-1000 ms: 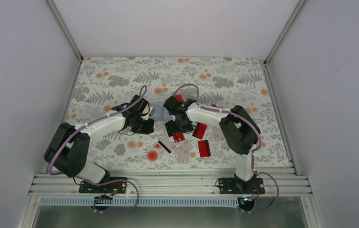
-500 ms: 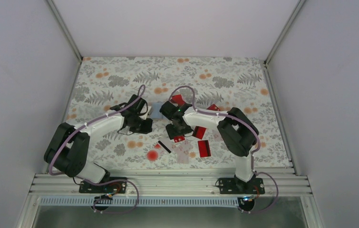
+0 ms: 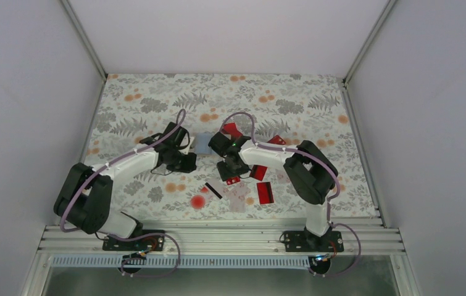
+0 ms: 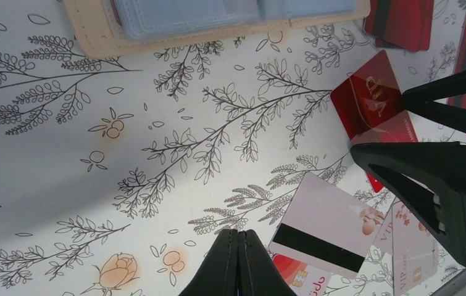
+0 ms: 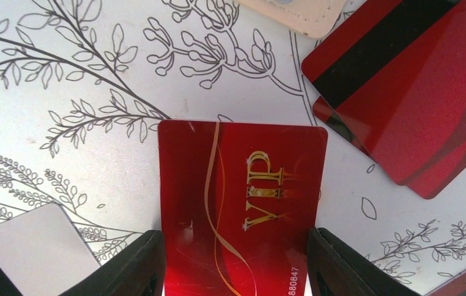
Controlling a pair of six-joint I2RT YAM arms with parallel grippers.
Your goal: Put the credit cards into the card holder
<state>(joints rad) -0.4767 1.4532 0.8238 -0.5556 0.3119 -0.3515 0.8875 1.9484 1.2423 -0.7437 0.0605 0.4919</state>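
The card holder (image 3: pixel 202 143) lies open on the mat between the arms, its tan edge and blue lining (image 4: pixel 156 40) at the top of the left wrist view. A red VIP credit card (image 5: pixel 242 197) lies flat on the mat. My right gripper (image 5: pixel 235 237) stands over it with a finger against each long edge. The same card (image 4: pixel 372 105) shows beside those black fingers (image 4: pixel 440 160). My left gripper (image 4: pixel 239 233) is shut on nothing, hovering over bare mat left of a white card with a black stripe (image 4: pixel 329 228).
More red cards (image 5: pixel 403 92) are stacked just right of the held one, others (image 3: pixel 265 192) lie nearer the right base, and one (image 3: pixel 230 129) sits behind the holder. Pale cards (image 3: pixel 237 198) and a round red blot (image 3: pixel 198 201) are on the mat's near part.
The right gripper has lowered slightly onto the red VIP card and its jaws have narrowed to the card's edges. The left arm has barely moved, still shut.
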